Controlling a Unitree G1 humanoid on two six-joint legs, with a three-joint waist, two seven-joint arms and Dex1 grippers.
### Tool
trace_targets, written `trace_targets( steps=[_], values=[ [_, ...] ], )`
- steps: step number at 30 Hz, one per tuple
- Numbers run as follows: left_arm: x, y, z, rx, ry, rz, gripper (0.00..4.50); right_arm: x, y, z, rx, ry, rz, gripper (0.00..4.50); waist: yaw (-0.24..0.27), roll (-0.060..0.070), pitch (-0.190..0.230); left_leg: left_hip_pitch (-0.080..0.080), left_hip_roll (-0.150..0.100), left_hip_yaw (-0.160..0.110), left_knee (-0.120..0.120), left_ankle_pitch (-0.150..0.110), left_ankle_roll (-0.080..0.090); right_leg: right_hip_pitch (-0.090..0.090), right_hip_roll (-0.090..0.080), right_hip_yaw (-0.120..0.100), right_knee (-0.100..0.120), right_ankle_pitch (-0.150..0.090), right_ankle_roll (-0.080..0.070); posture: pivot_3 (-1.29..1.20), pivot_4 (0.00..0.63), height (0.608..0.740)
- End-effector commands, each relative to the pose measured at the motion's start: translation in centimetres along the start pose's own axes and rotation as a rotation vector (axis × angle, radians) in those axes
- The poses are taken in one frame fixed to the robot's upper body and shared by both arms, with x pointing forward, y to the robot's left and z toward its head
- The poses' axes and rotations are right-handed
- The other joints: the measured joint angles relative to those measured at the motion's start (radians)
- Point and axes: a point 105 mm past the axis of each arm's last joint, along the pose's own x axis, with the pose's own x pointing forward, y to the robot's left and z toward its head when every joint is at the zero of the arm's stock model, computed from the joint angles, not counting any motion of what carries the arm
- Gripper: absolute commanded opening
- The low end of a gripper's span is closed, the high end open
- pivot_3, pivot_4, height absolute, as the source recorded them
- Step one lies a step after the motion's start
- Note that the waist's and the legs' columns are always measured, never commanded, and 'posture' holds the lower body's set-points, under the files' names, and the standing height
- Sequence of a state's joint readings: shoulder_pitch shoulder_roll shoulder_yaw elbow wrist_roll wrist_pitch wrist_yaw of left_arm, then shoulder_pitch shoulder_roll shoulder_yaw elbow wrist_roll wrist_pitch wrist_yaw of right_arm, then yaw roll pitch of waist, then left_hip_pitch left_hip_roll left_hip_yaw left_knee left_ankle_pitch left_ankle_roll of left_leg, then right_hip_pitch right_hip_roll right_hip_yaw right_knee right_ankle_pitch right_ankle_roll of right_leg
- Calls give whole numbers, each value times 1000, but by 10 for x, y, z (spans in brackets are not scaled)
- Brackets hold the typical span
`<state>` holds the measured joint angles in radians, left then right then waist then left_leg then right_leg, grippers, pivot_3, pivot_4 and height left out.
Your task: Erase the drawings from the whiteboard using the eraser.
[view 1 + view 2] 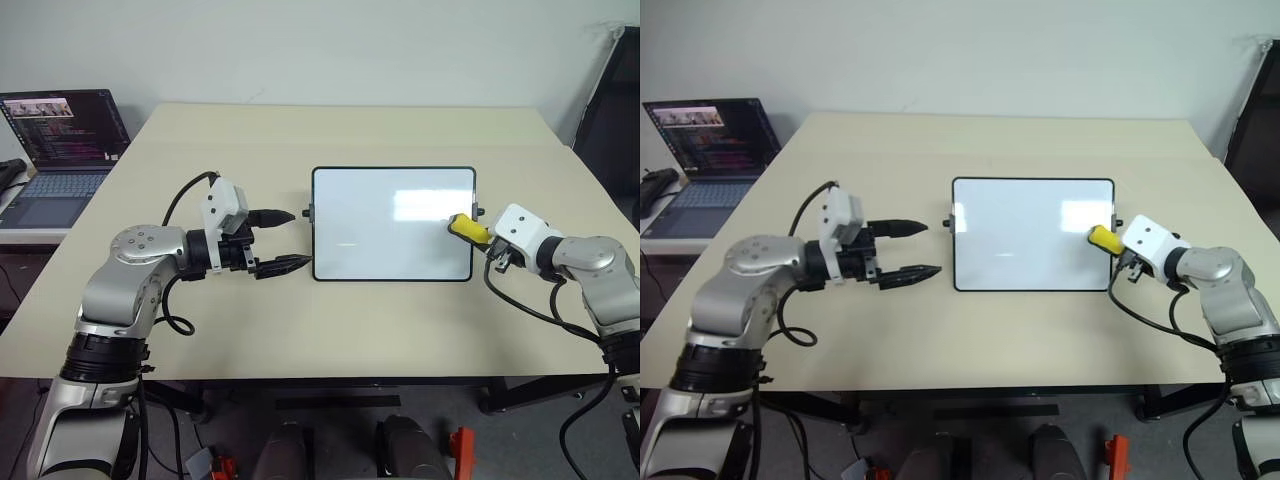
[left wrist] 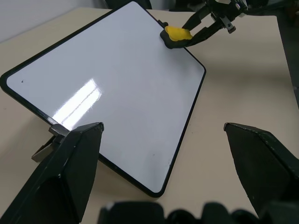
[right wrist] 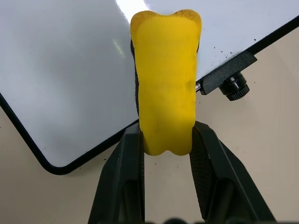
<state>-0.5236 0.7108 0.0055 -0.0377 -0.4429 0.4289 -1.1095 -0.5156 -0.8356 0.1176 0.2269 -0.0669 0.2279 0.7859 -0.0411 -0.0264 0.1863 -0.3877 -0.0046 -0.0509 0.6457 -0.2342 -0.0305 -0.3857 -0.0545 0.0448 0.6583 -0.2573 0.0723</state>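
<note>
The whiteboard (image 1: 393, 223) is standing tilted near the middle of the pale tabletop (image 1: 350, 330), its long axis running left to right across the robot's front and its shorter sides facing the two arms. Its white surface is showing glare patches; in the left wrist view only a couple of tiny dark specks are visible on it, and I cannot tell whether any drawings are remaining.

The right claw (image 1: 478, 233) is pinching the eraser (image 1: 467, 228), a small yellow block, between its two black fingers (image 3: 122, 182), closed tight on the block's sides. The eraser is sitting over the board's right edge, just beside the small black knob (image 3: 235, 87) on that side. Its long axis is lying along the claw's fingers, pointing from the right arm toward the left and slightly away, so that its free end is reaching in over the white surface (the held end is hanging past the frame, over the tabletop).

The left claw (image 1: 290, 242) is hovering just beside the board's left edge, fingers spread wide apart and holding nothing, pointing toward the board.

A laptop (image 1: 58, 150) is standing open at the far left, well apart from the board.
</note>
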Motion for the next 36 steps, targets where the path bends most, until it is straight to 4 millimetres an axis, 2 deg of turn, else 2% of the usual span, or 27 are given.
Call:
trace_targets(
  steps=[1,4,6,8,11,13,16,19,22,26,28,32,34,36],
  values=[
    [-2,2,10,38,-23,6,4500,3,17,-10,20,39,56,970,0,0,0,0,0,0,0,0,0,0,0,0,0,0,0,0,150,740],
    [-2,1,10,37,-22,6,4500,3,43,0,18,3,166,970,0,0,0,0,0,0,0,0,0,0,0,0,0,0,0,0,150,740],
    [-2,1,9,36,-21,5,4500,1,62,-2,14,21,240,970,-3,0,0,0,1,0,-1,0,0,0,0,0,0,0,0,0,150,740],
    [-1,1,10,36,-22,4,4500,-1,71,-6,18,39,272,970,-6,0,0,0,1,0,-1,0,0,0,1,0,0,0,0,0,150,740],
    [-1,1,9,35,-22,3,4500,-4,74,-10,25,58,279,969,-7,0,0,0,1,0,-1,0,0,-1,1,0,0,0,0,0,150,740],
    [-1,1,10,34,-23,2,4500,-8,64,-3,51,21,244,969,-6,0,0,0,1,0,-1,0,0,-1,1,0,0,0,0,0,150,740],
    [-2,1,10,35,-23,2,4500,-24,38,26,132,-115,184,969,-4,1,1,-3,1,-1,-1,0,0,-3,1,-1,0,-1,0,0,150,740],
    [-3,3,11,37,-22,3,4500,-57,4,53,217,-259,125,969,-2,2,2,-6,0,-2,-1,0,0,-5,0,-1,-1,1,-2,0,150,740],
    [-3,3,12,40,-23,0,4500,-91,-17,59,244,-299,76,969,9,4,3,-9,0,-3,-1,-1,0,-6,0,-3,-1,1,-4,0,150,740],
    [-2,4,13,43,-26,-7,4500,-119,-26,47,266,-272,31,969,17,3,3,-10,0,-6,-2,-2,-1,-5,0,-6,-5,0,-4,0,150,740],
    [-1,4,13,42,-27,-11,4500,-125,-25,37,275,-240,18,969,17,3,3,-12,0,-6,-3,-2,-1,-4,0,-7,-9,1,-4,0,150,740],
    [2,2,14,43,-35,-27,4500,-126,-26,26,319,-220,-20,969,13,4,3,-12,0,-4,-3,-3,-1,-4,-1,-5,-11,1,-3,0,150,740],
    [4,1,14,43,-37,-35,4500,-123,-35,10,385,-192,-87,969,10,4,3,-12,0,-4,-3,-3,-1,-4,-1,-5,-11,1,-3,0,150,740],
    [7,-2,14,40,-41,-53,4500,-117,-45,-18,488,-128,-181,969,9,3,3,-11,0,-3,-3,-3,-1,-4,0,-5,-11,1,-3,0,150,740]
  ],
)
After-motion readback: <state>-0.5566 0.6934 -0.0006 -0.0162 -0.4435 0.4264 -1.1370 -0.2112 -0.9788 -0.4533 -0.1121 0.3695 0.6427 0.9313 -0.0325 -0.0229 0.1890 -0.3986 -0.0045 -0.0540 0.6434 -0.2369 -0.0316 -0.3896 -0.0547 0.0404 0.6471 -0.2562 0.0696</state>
